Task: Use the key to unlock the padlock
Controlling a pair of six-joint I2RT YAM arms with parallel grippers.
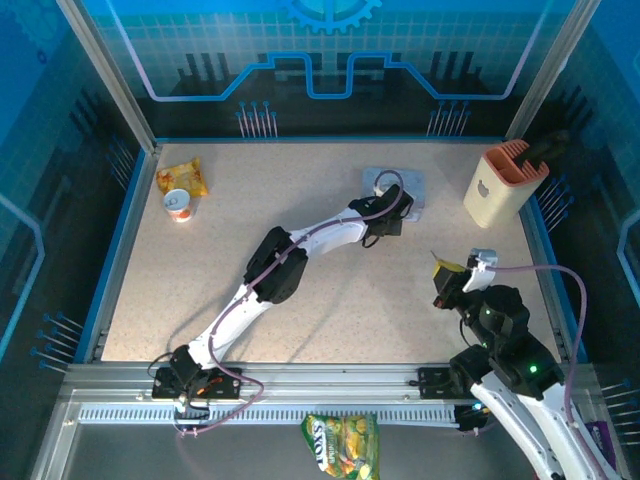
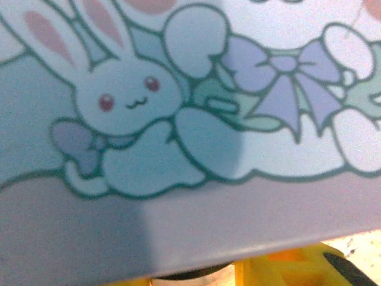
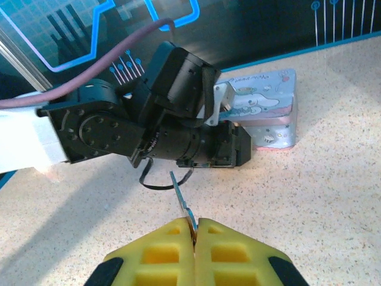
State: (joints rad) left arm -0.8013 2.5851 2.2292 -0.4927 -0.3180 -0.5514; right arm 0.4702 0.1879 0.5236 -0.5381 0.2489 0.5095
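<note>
Top external view: a pale blue tin (image 1: 398, 186) lies on the far part of the speckled table (image 1: 300, 300). The left arm (image 1: 275, 270) reaches across to it, and the left gripper (image 1: 383, 222) sits over the tin's near edge. Its fingers are hidden under the black wrist, so I cannot tell how wide the pincer stands or whether it grips anything. The right gripper (image 1: 447, 268) hovers nearer than the tin and off to its right, well apart from it. A yellow snack packet (image 1: 182, 176) and a small cup (image 1: 178, 205) lie far to the left of the tin. A beige holder (image 1: 503, 185) stands to the tin's right.

Left wrist view: the tin's lid (image 2: 178, 119), printed with a rabbit and a purple bow, sits very close to the lens. Part of a yellow fingertip (image 2: 286, 268) shows just below the tin's near edge. Whether it touches the tin cannot be told.

Right wrist view: the right gripper (image 3: 195, 229) has its two yellow pads (image 3: 155, 253) pressed together. They pinch the key (image 3: 180, 195), a thin dark sliver that rises from between them, leaning left. The key points toward the left gripper (image 3: 229, 146), which meets the left end of the tin (image 3: 265, 101). The key is apart from both, on the near side of the tin.
</note>
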